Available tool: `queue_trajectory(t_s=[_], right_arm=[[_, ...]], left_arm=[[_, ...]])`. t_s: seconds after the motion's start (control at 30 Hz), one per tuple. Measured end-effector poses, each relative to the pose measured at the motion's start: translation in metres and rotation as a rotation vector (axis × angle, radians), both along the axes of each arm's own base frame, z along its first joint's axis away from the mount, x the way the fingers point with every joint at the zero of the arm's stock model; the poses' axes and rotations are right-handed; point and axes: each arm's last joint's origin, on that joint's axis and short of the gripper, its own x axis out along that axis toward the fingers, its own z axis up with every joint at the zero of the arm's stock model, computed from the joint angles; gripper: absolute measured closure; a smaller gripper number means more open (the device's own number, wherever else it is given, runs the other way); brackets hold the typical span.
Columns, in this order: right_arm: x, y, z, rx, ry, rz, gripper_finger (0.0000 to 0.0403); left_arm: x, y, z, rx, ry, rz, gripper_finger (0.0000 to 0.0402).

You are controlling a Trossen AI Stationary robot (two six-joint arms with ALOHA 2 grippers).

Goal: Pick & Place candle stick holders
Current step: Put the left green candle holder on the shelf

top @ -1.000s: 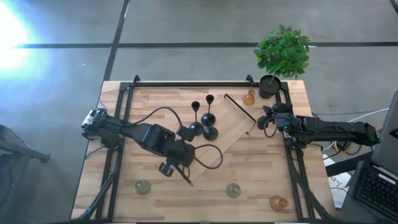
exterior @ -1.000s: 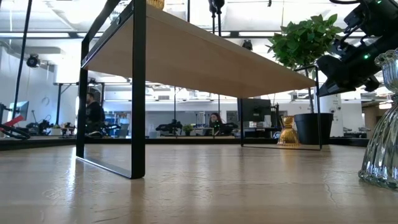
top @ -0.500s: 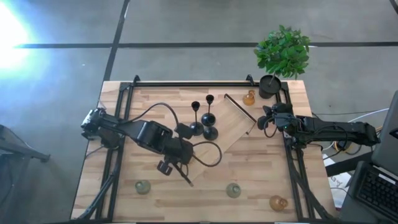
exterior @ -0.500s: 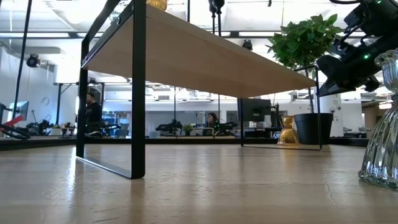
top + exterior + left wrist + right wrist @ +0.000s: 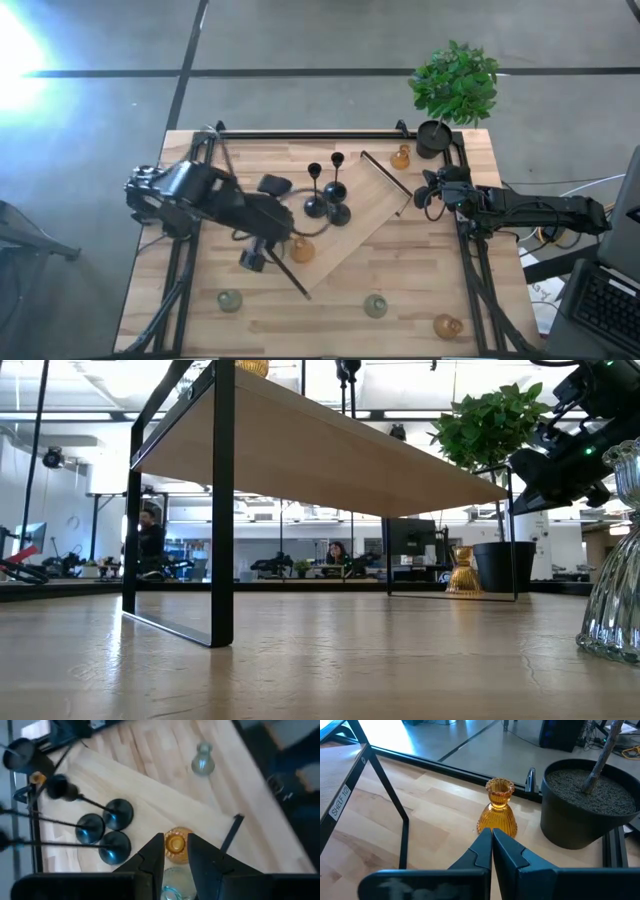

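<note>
An amber glass holder [image 5: 302, 250] stands upright on the slanting wooden shelf [image 5: 365, 210]. My left gripper [image 5: 286, 240] hangs open above it; in the left wrist view [image 5: 176, 840] the holder [image 5: 176, 843] shows below and between the fingertips, apart from them. Three black holders [image 5: 330, 205] stand on their round bases on the shelf beside it. Another amber holder [image 5: 496, 807] stands on the table by the plant pot. My right gripper [image 5: 491, 836] is shut and empty just short of it, at the shelf's right end [image 5: 428, 190].
Two pale green holders [image 5: 230, 300] [image 5: 375, 305] and an amber one [image 5: 447, 325] stand near the table's near edge. The black pot with the plant [image 5: 435, 138] stands at the far right corner. A clear glass holder [image 5: 612, 580] stands close to the low camera. People show in the room behind.
My left arm has risen, with its gripper still beside the three black holders. This has uncovered the amber holder on the shelf, which stays upright where it is.
</note>
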Motion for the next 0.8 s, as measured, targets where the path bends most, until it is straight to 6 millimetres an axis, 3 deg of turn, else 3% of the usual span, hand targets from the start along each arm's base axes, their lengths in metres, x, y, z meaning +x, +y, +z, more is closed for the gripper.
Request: queue_trajectory(t_s=[0.1,0.27,0.43,0.57,0.8], right_arm=[[0.000,0.000,0.000,0.000,-0.001,0.000,0.0394],[0.000,0.000,0.000,0.002,-0.002,0.001,0.0394],[0.000,0.000,0.000,0.003,-0.004,0.000,0.0394],[0.000,0.000,0.000,0.003,-0.004,0.000,0.0394],[0.000,0.000,0.000,0.001,0.000,0.001,0.0394]], left_arm=[[-0.015,0.004,0.011,-0.087,-0.037,0.065,0.0314],[-0.052,0.010,0.013,-0.223,0.029,0.209,0.0314],[-0.075,0.000,0.008,-0.348,0.057,0.307,0.0314],[-0.089,-0.012,-0.012,-0.364,0.138,0.353,0.0314],[-0.105,-0.032,-0.077,-0.418,0.474,0.511,0.0314]])
